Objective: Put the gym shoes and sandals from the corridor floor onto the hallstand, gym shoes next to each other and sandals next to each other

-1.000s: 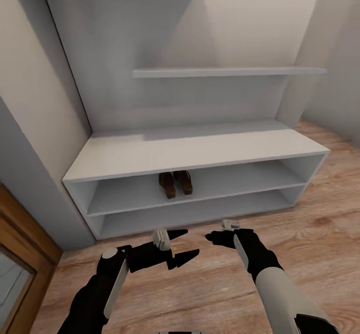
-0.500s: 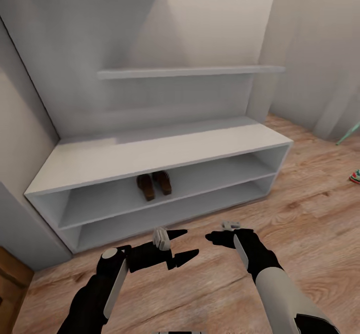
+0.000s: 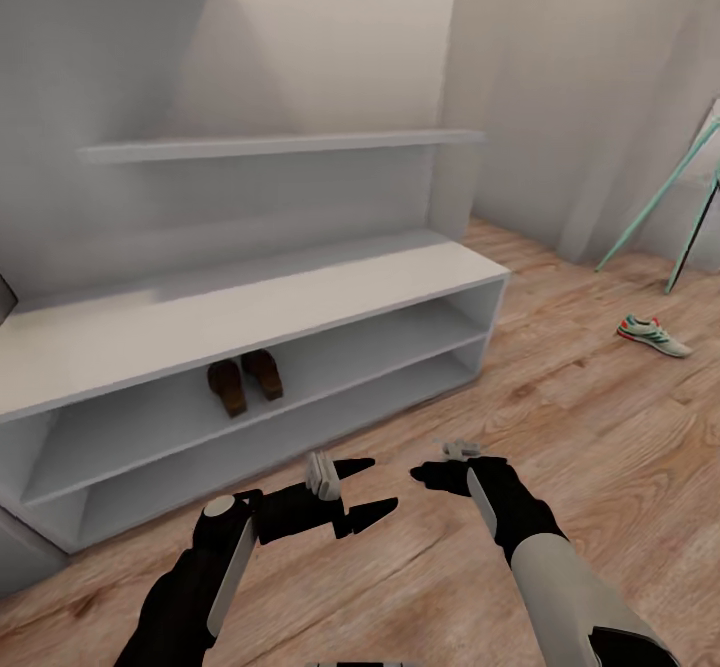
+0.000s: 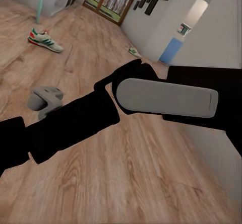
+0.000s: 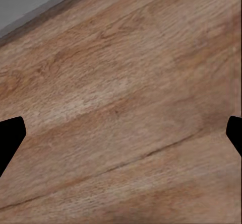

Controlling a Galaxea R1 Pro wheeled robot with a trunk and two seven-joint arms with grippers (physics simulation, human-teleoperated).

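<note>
View swung right, hallstand (image 3: 250, 297) now sits leftward, gym shoe (image 3: 652, 335) and teal stand (image 3: 655, 209) revealed

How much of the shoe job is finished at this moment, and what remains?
Done: both sandals sit side by side on the rack's upper shelf. In hand: nothing; the left hand and right hand are open and empty. Left: one gym shoe lies on the floor near the teal stand, another farther away.

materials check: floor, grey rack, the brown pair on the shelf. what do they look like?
Warm brown plank floor: wood or wood-look laminate, visible grain and knots, low sheen. Light-grey shoe rack: flat matte panels with no grain, probably painted board; can't confirm. Dark brown sandals on its upper cubby shelf: leather-look, slightly glossy, but too small to be sure.
</note>
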